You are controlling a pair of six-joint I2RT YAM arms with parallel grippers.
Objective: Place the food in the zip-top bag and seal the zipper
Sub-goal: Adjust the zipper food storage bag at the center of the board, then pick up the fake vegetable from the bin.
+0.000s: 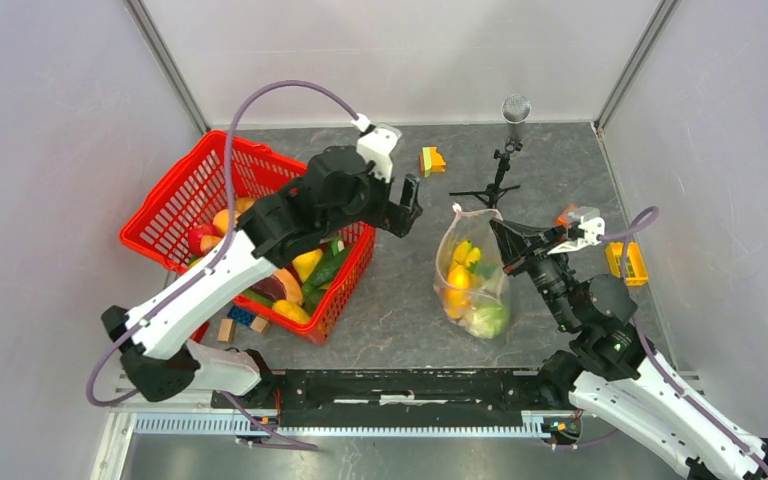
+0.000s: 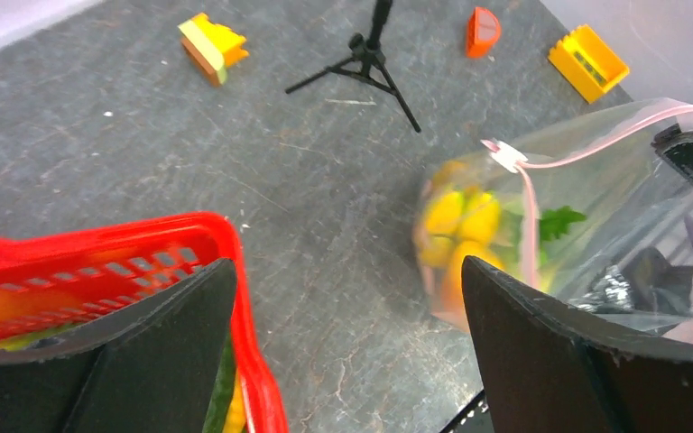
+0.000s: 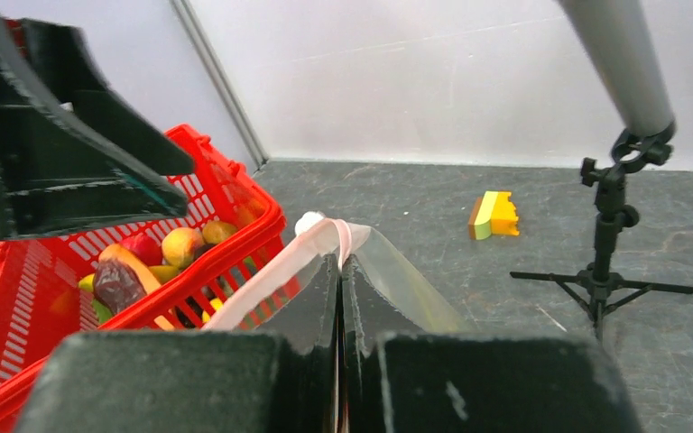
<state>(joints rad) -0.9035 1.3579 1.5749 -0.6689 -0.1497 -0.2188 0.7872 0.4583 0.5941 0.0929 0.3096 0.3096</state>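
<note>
The right claw [image 3: 338, 275] is pressed together on the zipper [image 3: 344, 242], pinching the pale pink strip at the mouth of the zip-top bag [image 1: 472, 290]. Its own wrist view shows that nip up close, but the fingers hide the bag's belly below them. Only the overhead view shows the whole bag slumped beneath that claw, with the food [image 1: 458, 278], yellow, orange and green pieces, heaped in its bottom. Whether the bag rests on the table [image 1: 390, 300] I cannot tell. The left claw [image 2: 347, 352] stands spread wide with nothing between its fingers. From its wrist view the bag lies ahead and to one side, and the red basket [image 2: 235, 262] sits just beneath the opposite finger. A small tripod [image 2: 370, 63] and a yellow block [image 2: 212, 45] lie farther ahead.
</note>
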